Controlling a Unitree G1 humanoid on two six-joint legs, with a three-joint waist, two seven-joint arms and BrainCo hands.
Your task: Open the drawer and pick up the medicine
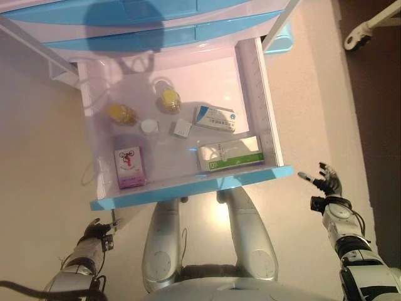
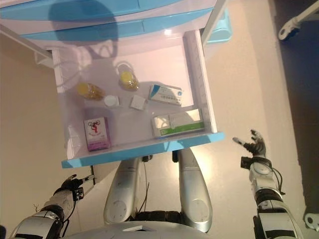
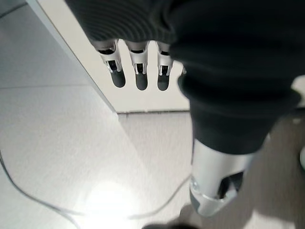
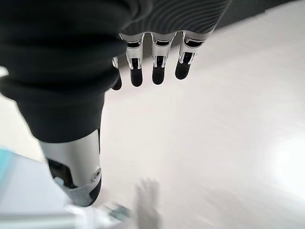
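The drawer (image 1: 188,185) is standing pulled out from the cabinet (image 1: 156,25), its blue front edge nearest the robot. Lying in it: a green-and-white box (image 1: 229,153) at the front right, a blue-and-white box (image 1: 215,118) just behind it, and a pink box (image 1: 130,167) at the front left. Between them are sitting a small white square box (image 1: 182,128) and a white cap (image 1: 149,126) — with two yellow bottles (image 1: 169,100) (image 1: 121,113) further back (one beside the other, apart). All the medicine is resting in the drawer; none is in a hand.

The right hand (image 1: 326,180) is hanging out to the right of the drawer front, fingers spread and relaxed, grasping nothing. The left hand (image 1: 97,229) is hanging low beneath the drawer's left corner — fingers straight in its wrist view, empty.
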